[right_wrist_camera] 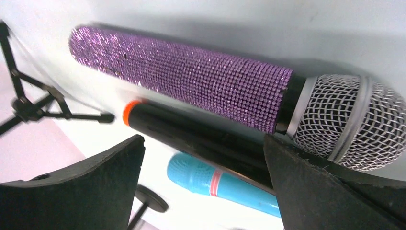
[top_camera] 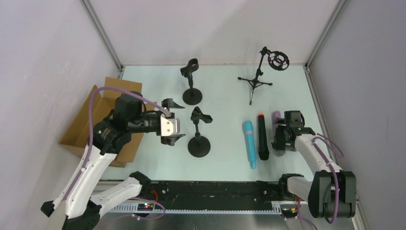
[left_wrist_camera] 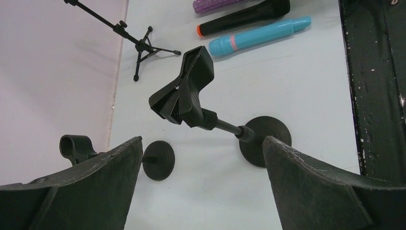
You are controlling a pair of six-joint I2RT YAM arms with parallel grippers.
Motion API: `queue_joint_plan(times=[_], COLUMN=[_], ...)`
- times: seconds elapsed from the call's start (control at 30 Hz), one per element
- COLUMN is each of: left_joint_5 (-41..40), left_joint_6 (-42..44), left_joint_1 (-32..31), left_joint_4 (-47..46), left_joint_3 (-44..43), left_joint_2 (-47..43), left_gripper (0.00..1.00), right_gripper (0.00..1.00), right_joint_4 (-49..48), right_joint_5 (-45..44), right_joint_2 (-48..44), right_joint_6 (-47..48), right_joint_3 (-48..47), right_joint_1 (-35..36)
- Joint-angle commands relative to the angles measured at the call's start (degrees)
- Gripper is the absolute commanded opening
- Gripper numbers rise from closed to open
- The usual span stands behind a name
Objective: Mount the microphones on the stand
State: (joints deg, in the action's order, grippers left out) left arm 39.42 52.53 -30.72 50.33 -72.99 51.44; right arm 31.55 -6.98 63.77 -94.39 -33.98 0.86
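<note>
Purple mic [right_wrist_camera: 191, 81] lies beneath the spread right hand [right_wrist_camera: 203, 143]; a skewed pinch could roll it into the black mic [right_wrist_camera: 182, 132].

Top view: purple mic [top_camera: 276, 115] mostly hidden under right gripper [top_camera: 279, 139], only its end shows. Left wrist: purple mic cut by top edge. Right wrist: tripod [right_wrist_camera: 28, 105] blurred, cut at left edge; black mic [right_wrist_camera: 191, 139] head and blue mic [right_wrist_camera: 215, 184] far end hidden behind a finger [right_wrist_camera: 325, 191].
</note>
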Motion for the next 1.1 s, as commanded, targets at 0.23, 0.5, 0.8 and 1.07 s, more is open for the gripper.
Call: queue_joint_plan(times=[0.23, 0.5, 0.8, 1.07], left_joint_5=[1.47, 0.95, 0.32, -0.49], left_joint_6=[0.36, 0.87, 2.25, 0.33], left_joint_1=[0.31, 0.28, 0.37, 0.57], left_joint_4=[-0.87, -0.88, -0.88, -0.85], left_joint_3=[0.49, 1.06, 1.99, 1.71], left_joint_2=[-1.44, -2.55, -2.03, -1.85], left_gripper=[1.0, 1.0, 1.0, 1.0], right_gripper=[1.0, 0.98, 0.96, 0.98], right_joint_4=[4.9, 3.86, -0.68, 8.11], right_joint_5=[-4.5, -2.45, 3.26, -7.83], right_joint_2=[-0.9, 2.02, 3.9, 13.63], right_joint_6=[-0.89, 1.34, 28.1, 50.7], right_joint_3=[-0.21, -0.21, -19.69, -32.1], right_joint_1=[-9.39, -17.57, 4.68, -17.2])
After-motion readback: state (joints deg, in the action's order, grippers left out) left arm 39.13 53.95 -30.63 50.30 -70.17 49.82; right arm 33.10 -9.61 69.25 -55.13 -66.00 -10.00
